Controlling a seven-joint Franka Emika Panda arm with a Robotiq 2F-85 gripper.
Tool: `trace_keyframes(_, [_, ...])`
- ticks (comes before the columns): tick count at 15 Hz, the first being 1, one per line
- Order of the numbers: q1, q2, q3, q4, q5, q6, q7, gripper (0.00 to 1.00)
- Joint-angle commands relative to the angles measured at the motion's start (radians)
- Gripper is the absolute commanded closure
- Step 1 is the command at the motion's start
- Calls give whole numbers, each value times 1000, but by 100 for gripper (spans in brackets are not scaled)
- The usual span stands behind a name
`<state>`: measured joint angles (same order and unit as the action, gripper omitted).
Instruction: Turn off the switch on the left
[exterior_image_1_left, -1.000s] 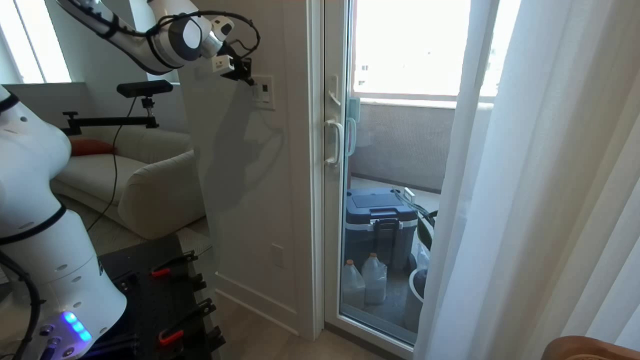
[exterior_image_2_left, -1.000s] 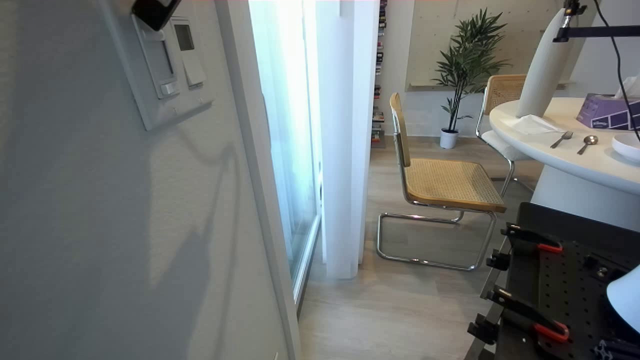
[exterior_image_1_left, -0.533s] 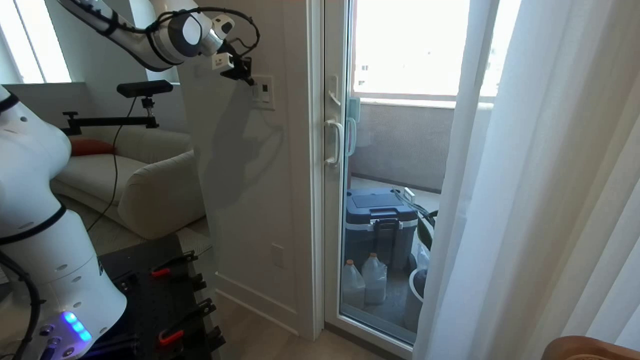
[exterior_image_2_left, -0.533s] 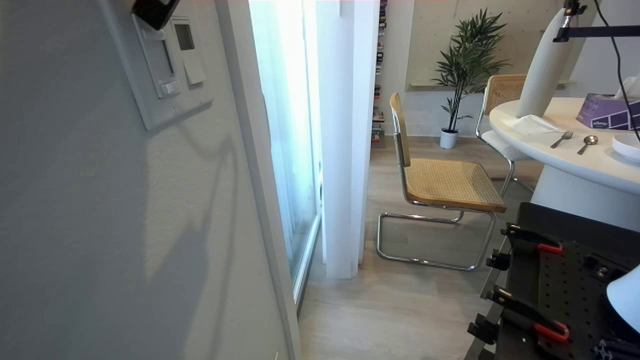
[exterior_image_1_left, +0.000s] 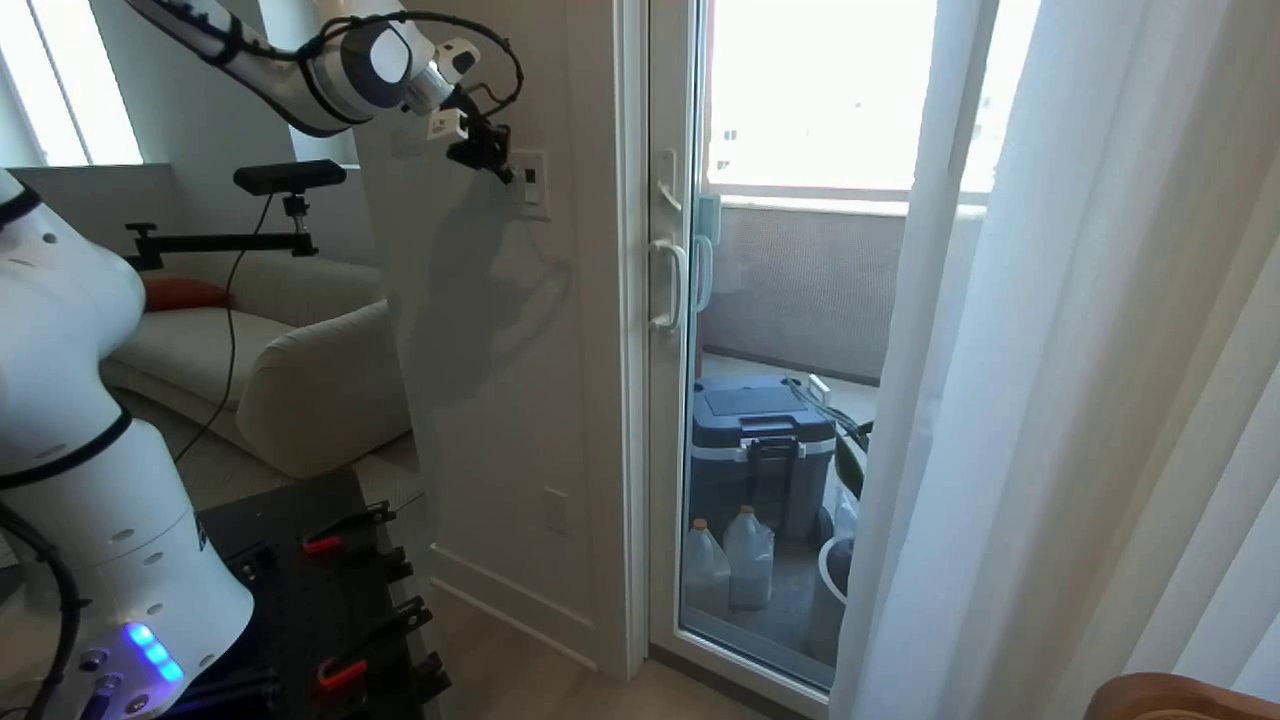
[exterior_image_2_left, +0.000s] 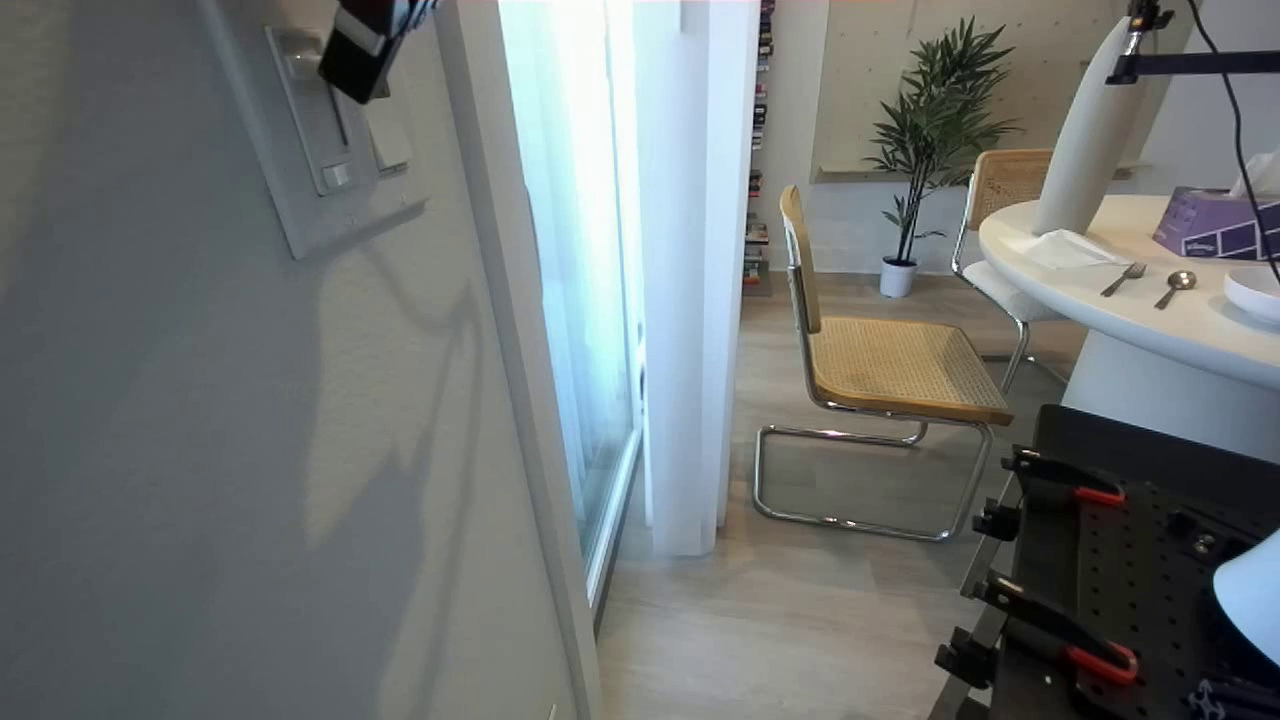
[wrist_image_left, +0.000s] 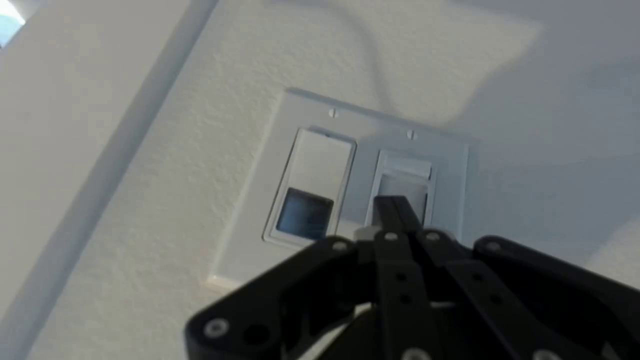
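Note:
A white wall plate (exterior_image_2_left: 305, 225) carries two switches side by side. The left switch (exterior_image_2_left: 318, 125) is a tall recessed slider with a pale knob at its top and a small white button at its bottom. The right switch (exterior_image_2_left: 388, 135) has a white rocker. The wrist view is upside down, so the left switch (wrist_image_left: 407, 167) appears right of the other, which shows a dark window. My gripper (wrist_image_left: 396, 200) is shut and empty, its fingertips together in front of the left switch, covering part of it. In an exterior view the gripper (exterior_image_1_left: 506, 174) is at the plate; contact cannot be told.
A door frame (exterior_image_1_left: 632, 300) and glass door with a white handle (exterior_image_1_left: 668, 285) stand beside the plate. A sheer curtain (exterior_image_2_left: 690, 300) hangs past the door. A black table (exterior_image_1_left: 290, 540) with red-handled clamps lies below the arm.
My gripper has moved a little down and right across the plate. In an exterior view it now uncovers the left switch's top knob and covers the right switch's dark window.

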<state>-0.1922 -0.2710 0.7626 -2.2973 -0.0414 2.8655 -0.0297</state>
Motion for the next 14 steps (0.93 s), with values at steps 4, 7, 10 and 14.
trace_keyframes(4, [-34, 73, 22, 30, -18, -39, 27, 100])
trace_keyframes(7, [-22, 78, 17, 40, -6, -50, 20, 100])
trace_keyframes(10, [-4, 69, 9, 56, 12, -69, 6, 100])
trace_keyframes(14, [181, 66, -161, 63, -43, -107, 34, 100])
